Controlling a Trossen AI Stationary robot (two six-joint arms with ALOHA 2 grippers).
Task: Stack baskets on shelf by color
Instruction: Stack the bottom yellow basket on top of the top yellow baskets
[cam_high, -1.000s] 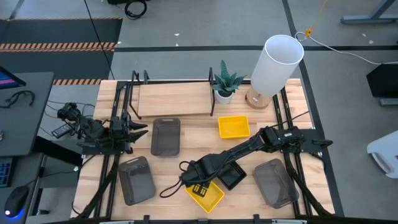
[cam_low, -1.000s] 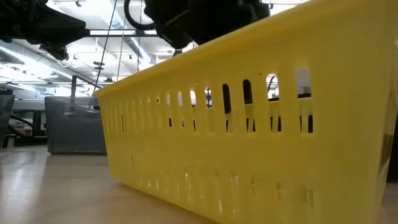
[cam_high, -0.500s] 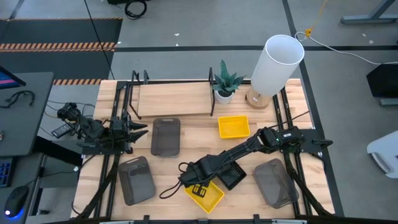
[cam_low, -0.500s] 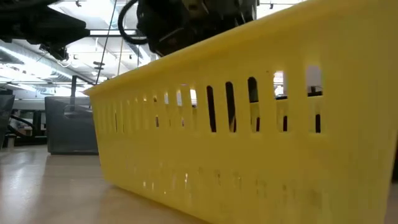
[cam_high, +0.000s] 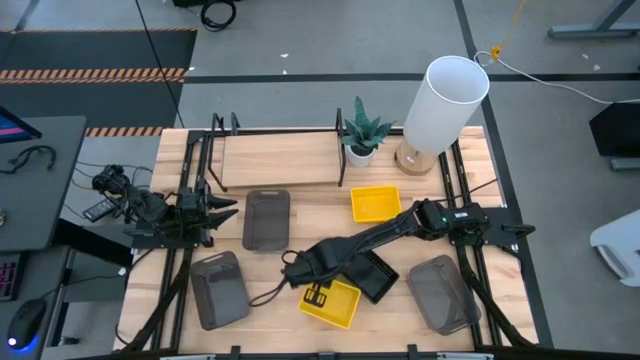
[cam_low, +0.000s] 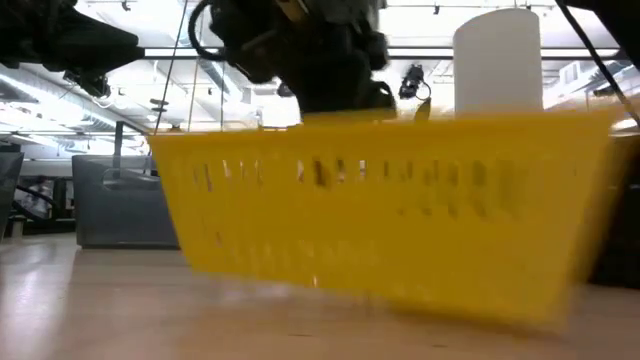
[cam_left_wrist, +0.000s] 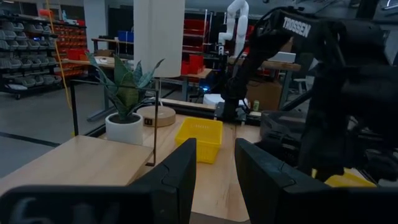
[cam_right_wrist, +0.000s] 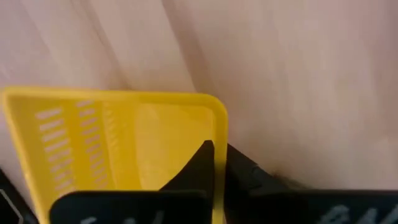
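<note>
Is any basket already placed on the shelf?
No, in the high view the shelf holds no basket; every basket, like the yellow basket and the grey basket, lies on the table.

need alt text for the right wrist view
The right tool is shut on the rim of a bright yellow slatted plastic basket, one dark finger inside the wall and one outside. Bare light-wood tabletop fills the rest.

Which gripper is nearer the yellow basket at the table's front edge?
Right. The right gripper is shut on the rim of the yellow basket near the front edge. The left gripper waits far off at the table's left side, beside a grey basket.
</note>
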